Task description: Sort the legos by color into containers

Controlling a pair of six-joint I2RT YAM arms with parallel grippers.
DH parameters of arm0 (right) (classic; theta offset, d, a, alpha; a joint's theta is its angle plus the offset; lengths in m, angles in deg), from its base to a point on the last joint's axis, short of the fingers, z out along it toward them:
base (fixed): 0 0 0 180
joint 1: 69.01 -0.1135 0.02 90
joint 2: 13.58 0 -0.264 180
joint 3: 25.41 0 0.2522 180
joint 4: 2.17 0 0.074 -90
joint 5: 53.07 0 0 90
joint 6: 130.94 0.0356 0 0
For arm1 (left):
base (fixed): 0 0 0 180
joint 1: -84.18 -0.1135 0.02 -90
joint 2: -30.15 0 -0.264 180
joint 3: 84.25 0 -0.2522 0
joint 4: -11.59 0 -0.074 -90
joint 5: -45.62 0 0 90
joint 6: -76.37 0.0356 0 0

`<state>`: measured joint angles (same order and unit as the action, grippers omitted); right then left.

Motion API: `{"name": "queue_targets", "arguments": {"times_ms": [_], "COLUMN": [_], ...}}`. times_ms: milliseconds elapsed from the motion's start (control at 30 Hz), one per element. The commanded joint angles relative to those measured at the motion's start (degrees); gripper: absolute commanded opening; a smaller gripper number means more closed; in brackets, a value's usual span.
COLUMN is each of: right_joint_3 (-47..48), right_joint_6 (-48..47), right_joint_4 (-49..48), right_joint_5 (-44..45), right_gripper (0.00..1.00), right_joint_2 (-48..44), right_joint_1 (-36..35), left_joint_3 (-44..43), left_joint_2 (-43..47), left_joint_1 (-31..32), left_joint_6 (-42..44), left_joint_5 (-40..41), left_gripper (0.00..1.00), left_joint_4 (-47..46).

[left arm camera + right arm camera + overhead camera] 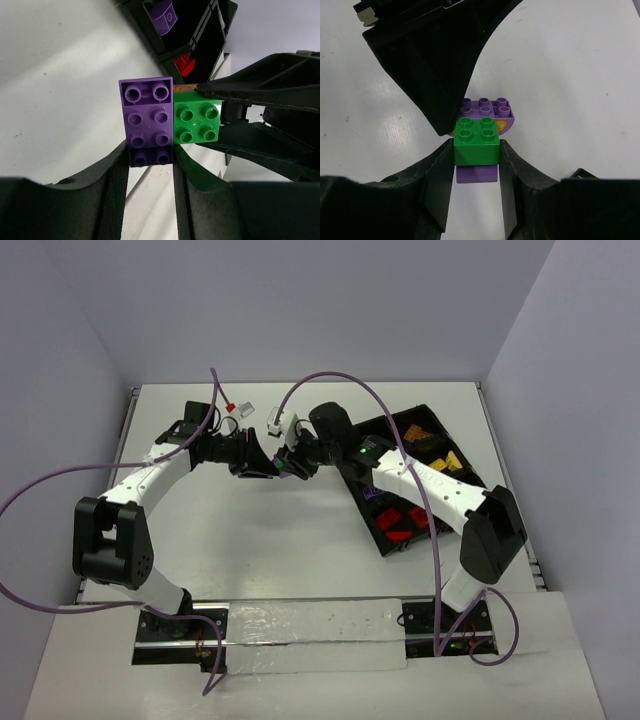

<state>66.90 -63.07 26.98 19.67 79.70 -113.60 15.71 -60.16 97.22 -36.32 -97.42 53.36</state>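
— Between the left jaws, what do we have?
— We have a purple brick (148, 120), gripped on its two long sides, with its studs toward our left wrist camera.
— And the right jaws?
— Clenched on a green brick (197, 122), a small square one with four studs. From our right wrist we see it pinched on both flanks.
— Are the two bricks touching?
— Yes. The green one sits flush against the purple one's side, and both pairs of jaws meet there nose to nose. We also catch a bit of orange print behind the green, on a rounded purple edge. That belongs to the purple brick.
— Where is all this?
— Over the middle of the white table (300, 540), toward its far side, just left of the black tray (405, 416).
— What lies in the tray?
— We see red bricks (398, 534) in a near compartment, orange bricks (415, 432) and yellow bricks (452, 460) farther back, and a purple piece (165, 17) in another compartment.
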Motion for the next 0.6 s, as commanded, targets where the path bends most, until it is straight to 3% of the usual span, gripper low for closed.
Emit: {"name": "queue_targets", "arguments": {"times_ms": [0, 100, 333, 567], "right_joint_3": [2.9, 2.9, 5.9, 7.9], "right_joint_6": [0.7, 0.9, 6.8, 14.8], "right_joint_4": [-1.4, -1.3, -1.1, -2.8], "right_joint_5": [-1.9, -1.8, -1.5, -0.9], "right_gripper": [0.30, 0.26, 0.01, 0.00], "right_joint_2": [0.5, 0.7, 2.3, 3.6], "right_joint_1": [-0.5, -0.6, -0.3, 0.0], "left_joint_3": [-0.2, -0.1, 1.5, 2.6], "left_joint_2": [3.0, 3.2, 3.0, 3.7], "left_joint_1": [0.2, 0.2, 0.3, 0.4], "left_joint_6": [0.4, 0.4, 0.0, -0.1], "left_joint_5": [-1.8, -1.7, -0.2, 1.8], "left_gripper": [0.00, 0.00, 0.00, 0.00], "left_joint_4": [-2.1, -1.9, -2.3, -2.5]}}
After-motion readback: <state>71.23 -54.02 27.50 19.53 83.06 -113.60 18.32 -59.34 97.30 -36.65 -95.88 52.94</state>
